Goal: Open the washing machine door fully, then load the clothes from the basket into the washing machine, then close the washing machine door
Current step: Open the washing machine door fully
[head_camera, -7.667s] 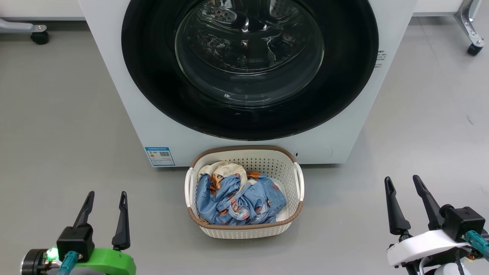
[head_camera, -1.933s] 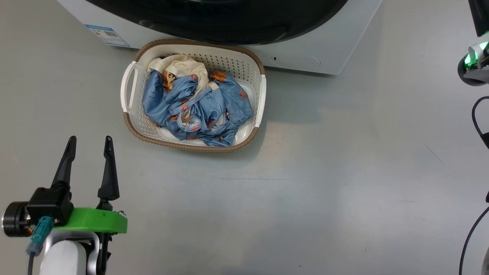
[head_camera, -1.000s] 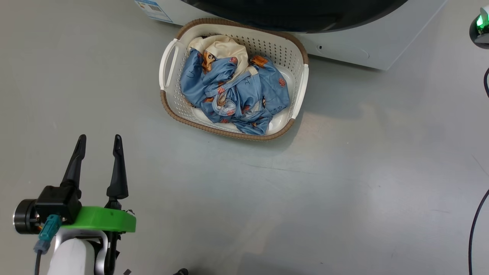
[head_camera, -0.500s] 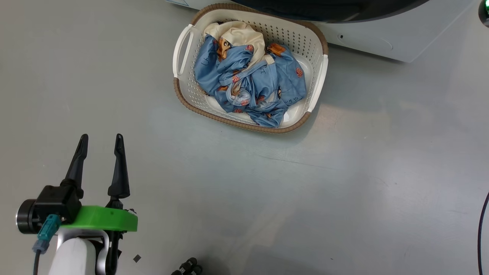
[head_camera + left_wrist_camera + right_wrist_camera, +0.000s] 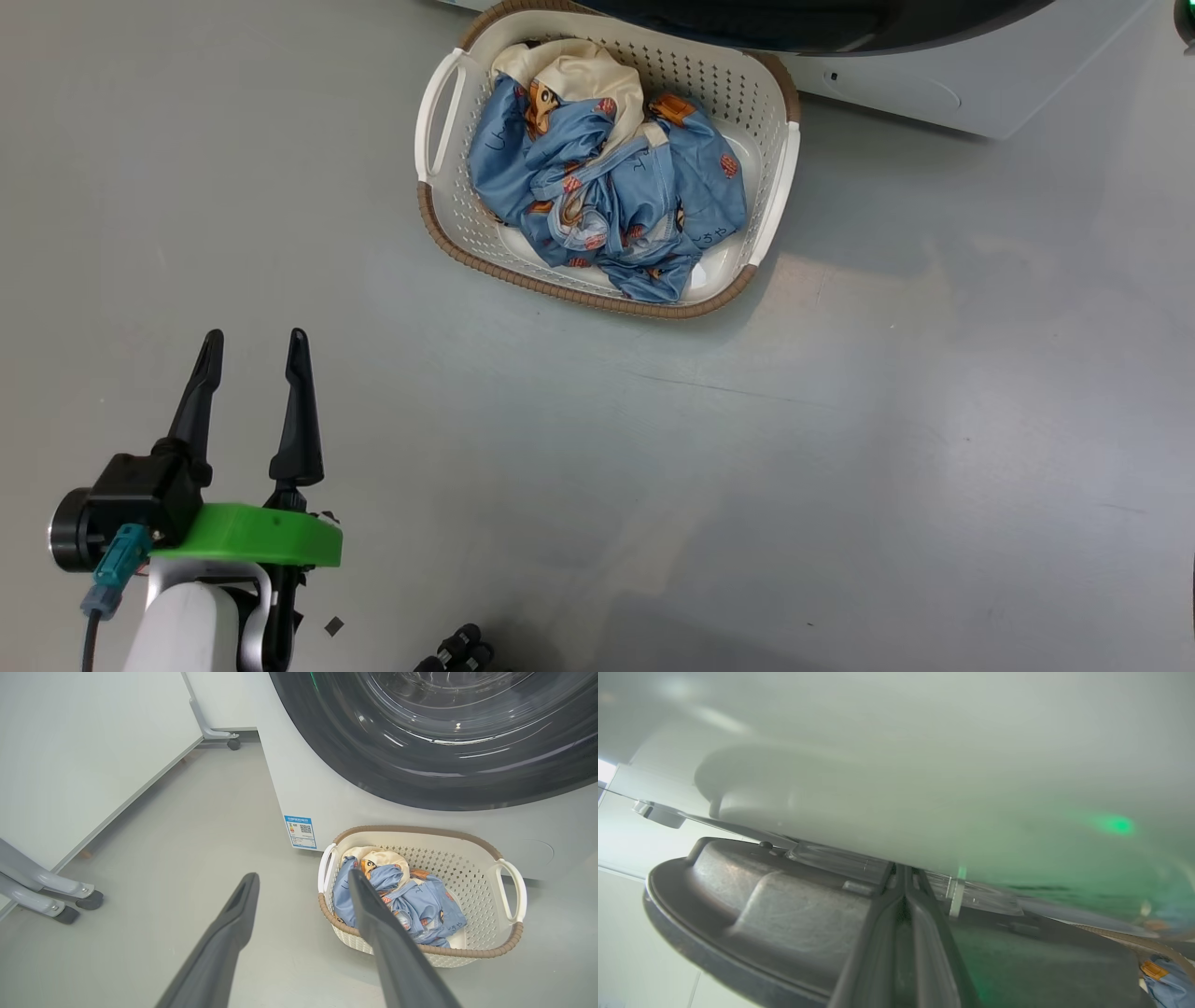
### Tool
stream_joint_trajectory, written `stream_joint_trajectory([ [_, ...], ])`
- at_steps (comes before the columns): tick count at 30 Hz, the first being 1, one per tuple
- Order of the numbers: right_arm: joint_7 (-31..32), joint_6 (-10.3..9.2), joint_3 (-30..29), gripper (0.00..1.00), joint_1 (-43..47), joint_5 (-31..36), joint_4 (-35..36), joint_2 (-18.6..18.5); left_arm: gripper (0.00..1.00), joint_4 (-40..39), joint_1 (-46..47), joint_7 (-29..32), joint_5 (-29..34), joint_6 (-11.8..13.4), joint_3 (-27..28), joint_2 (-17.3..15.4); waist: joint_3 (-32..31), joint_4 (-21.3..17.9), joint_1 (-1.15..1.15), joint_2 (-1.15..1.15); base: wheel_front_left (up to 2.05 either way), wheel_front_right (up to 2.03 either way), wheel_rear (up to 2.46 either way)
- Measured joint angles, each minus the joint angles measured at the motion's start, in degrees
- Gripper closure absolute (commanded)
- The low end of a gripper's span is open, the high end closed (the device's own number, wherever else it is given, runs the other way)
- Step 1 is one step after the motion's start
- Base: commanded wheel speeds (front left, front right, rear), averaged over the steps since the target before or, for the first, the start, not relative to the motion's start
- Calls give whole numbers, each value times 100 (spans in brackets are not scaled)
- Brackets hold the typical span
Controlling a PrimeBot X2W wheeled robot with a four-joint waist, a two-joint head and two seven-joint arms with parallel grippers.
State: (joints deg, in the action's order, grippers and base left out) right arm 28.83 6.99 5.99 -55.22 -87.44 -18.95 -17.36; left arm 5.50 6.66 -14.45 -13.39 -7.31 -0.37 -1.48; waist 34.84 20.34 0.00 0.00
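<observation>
The cream basket [image 5: 579, 294] stands on the floor against the washing machine [image 5: 896, 84], with the blue and cream clothes [image 5: 607, 187] heaped inside. My left gripper [image 5: 256, 336] hovers open and empty over bare floor, well short of the basket. Its wrist view looks at the basket [image 5: 420, 830], the clothes [image 5: 411, 900] and the black-rimmed washing machine door [image 5: 420, 779]. My right gripper [image 5: 904, 868] is shut. Its tips sit in the gap between the white washing machine front [image 5: 924, 765] and the door's grey inner side [image 5: 761, 896].
Grey floor spreads wide in front of the basket and to its right. Left of the machine stand a white panel [image 5: 70, 765] and grey wheeled legs [image 5: 70, 900]. A blue label [image 5: 300, 831] marks the washer's lower front.
The head camera has tilted down and swung, so the basket sits higher in the picture. My left gripper keeps its open pose. My right gripper, open at first, has left the lower right corner.
</observation>
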Motion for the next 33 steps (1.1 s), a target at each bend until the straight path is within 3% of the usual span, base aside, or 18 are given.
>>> stream_joint_trajectory([
  [33, 557, -2, 686, 100, -47, -132, 415, 308, 0, 8, 50, 0, -15, 0, 190, 5, -51, -378, 0, 0, 0, 0, 0],
])
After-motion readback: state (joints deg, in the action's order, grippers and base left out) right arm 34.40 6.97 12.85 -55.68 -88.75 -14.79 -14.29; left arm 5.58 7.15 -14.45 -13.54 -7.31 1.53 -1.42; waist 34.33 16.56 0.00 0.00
